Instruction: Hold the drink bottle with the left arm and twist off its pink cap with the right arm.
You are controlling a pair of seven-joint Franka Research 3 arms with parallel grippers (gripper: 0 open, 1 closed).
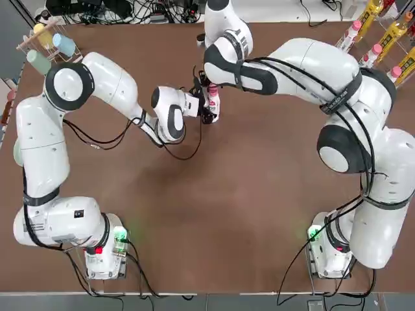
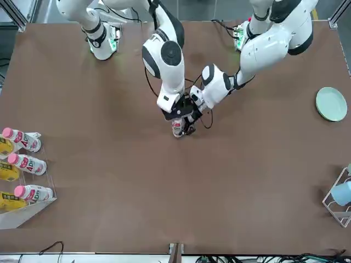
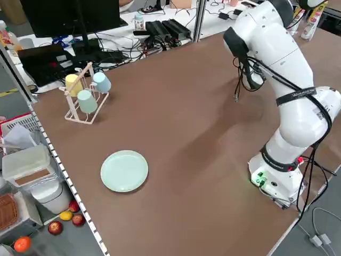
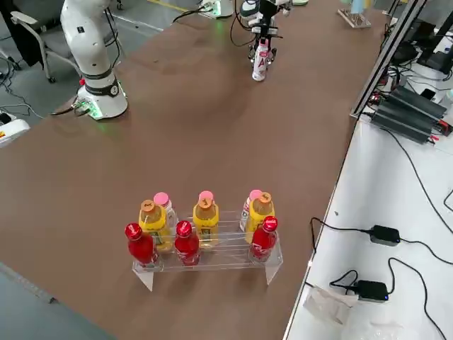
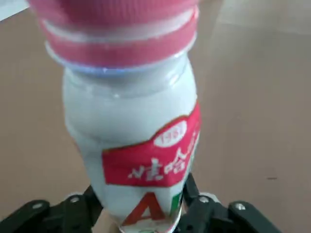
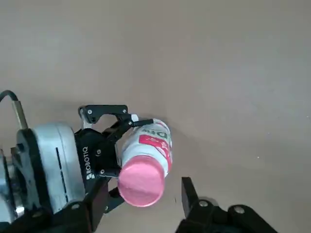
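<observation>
Left gripper (image 6: 124,145) clasped the upright bottle (image 6: 146,155); right gripper (image 6: 141,206), fingers spread, straddled its pink cap (image 6: 140,181).

Seen from above, mostly clear of the right arm (image 1: 292,65): the drink bottle (image 1: 213,102), most of its body showing. In the left wrist view, cut by the upper edge and blurred: the pink cap (image 5: 116,24). From the left side, hidden behind the arm: bottle and both end effectors. Too small to read: labels of the rack bottles (image 2: 24,164).
</observation>
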